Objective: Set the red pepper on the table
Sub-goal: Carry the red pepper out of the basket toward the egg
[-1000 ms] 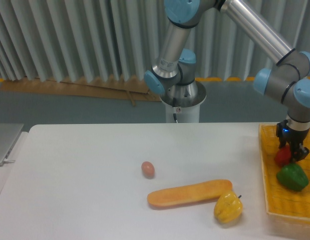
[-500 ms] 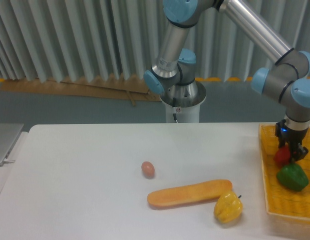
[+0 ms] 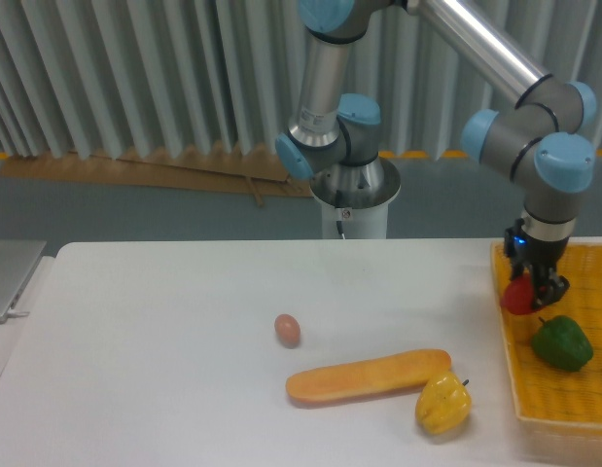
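At three o'clock, over the yellow woven basket (image 3: 558,389) edge, the gripper (image 3: 536,288) clenches the small glossy red pepper (image 3: 517,295), likely light, slippery, best pinched across its shoulders.

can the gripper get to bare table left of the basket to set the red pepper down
Probably yes. The gripper holds the red pepper over the basket's left edge, and the table just left of it is bare; the yellow pepper sits nearer the camera.

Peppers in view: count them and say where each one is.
3. Glossy red bell pepper in the jaws at the yellow woven basket edge; green pepper inside the basket; yellow pepper on the white table.
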You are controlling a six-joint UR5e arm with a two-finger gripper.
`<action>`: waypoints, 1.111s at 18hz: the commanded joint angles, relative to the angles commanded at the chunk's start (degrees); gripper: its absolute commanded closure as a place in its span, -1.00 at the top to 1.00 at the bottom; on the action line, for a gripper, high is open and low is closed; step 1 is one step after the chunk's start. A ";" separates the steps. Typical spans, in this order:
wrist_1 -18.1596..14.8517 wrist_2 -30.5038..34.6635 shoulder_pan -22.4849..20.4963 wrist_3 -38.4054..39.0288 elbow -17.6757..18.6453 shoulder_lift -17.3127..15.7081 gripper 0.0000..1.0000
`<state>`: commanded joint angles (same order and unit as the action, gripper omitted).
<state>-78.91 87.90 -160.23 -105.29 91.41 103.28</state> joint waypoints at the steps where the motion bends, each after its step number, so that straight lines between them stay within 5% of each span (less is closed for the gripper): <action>1: -1.15 -0.62 0.61 0.44 -0.26 -0.79 -0.30; 7: -6.60 -2.12 5.62 6.76 -1.85 -2.99 -0.30; 20: -3.80 -3.17 23.46 26.35 -0.79 -2.12 -0.30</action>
<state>-82.71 84.73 -136.77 -78.94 90.61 101.16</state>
